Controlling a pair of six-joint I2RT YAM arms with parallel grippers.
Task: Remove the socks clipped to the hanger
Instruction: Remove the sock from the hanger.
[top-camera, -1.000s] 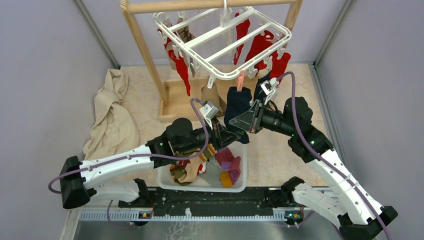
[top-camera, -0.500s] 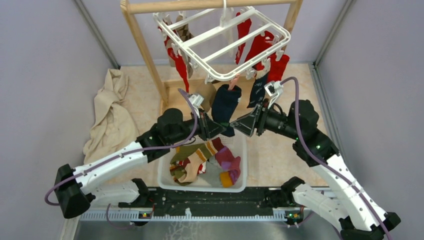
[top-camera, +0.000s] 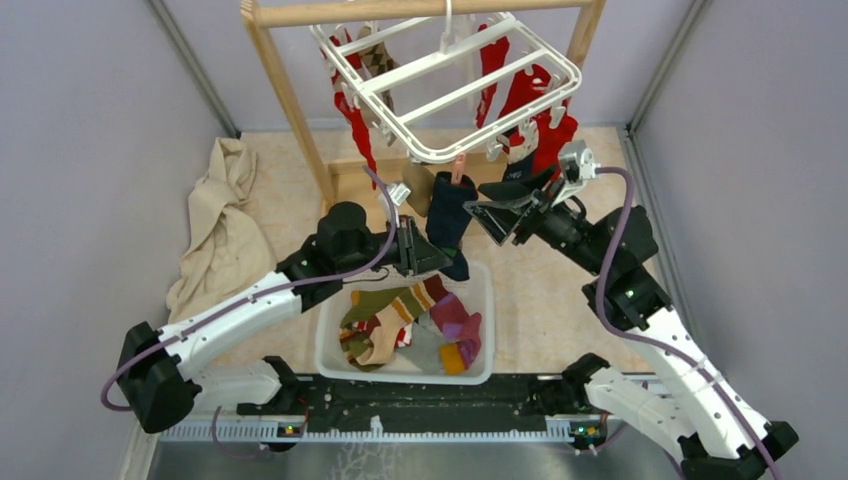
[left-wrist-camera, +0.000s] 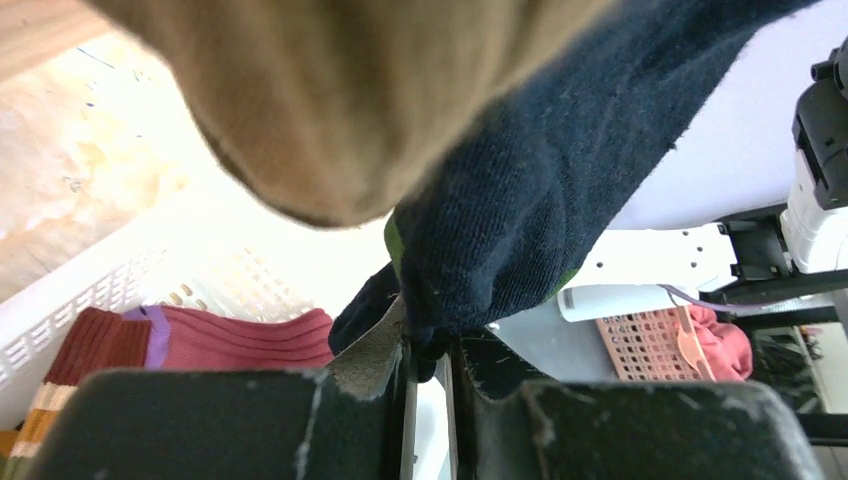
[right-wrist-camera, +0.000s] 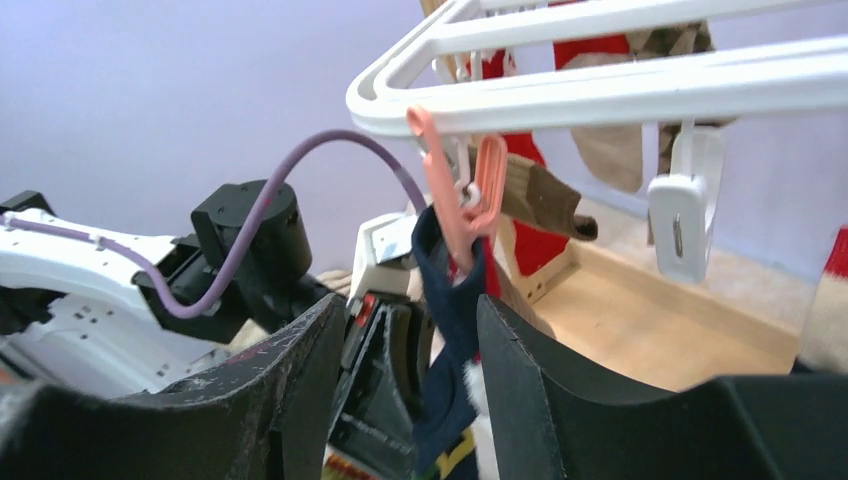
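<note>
The white hanger (top-camera: 450, 90) hangs from the wooden frame's top bar, with several socks clipped to it, among them red ones (top-camera: 520, 95). A navy sock (top-camera: 450, 215) dangles from a pink clip (top-camera: 458, 165) on its near edge. My left gripper (top-camera: 438, 262) is shut on this sock's lower end; in the left wrist view the navy sock (left-wrist-camera: 540, 190) is pinched in that gripper (left-wrist-camera: 430, 350), below a tan sock (left-wrist-camera: 350, 100). My right gripper (top-camera: 490, 208) is open just right of the clip. In the right wrist view the pink clip (right-wrist-camera: 455, 190) and navy sock (right-wrist-camera: 450, 310) hang beyond the right gripper (right-wrist-camera: 410, 305).
A white mesh basket (top-camera: 400, 376) holding several loose socks stands below the grippers. The wooden frame (top-camera: 290, 100) stands at the back, and a beige cloth (top-camera: 225, 230) lies at the left. An empty white clip (right-wrist-camera: 685, 215) dangles right of the pink one.
My right gripper has opened and risen toward the pink clip. My left gripper has shifted left and back with the navy sock in it, and the hanger has swung slightly.
</note>
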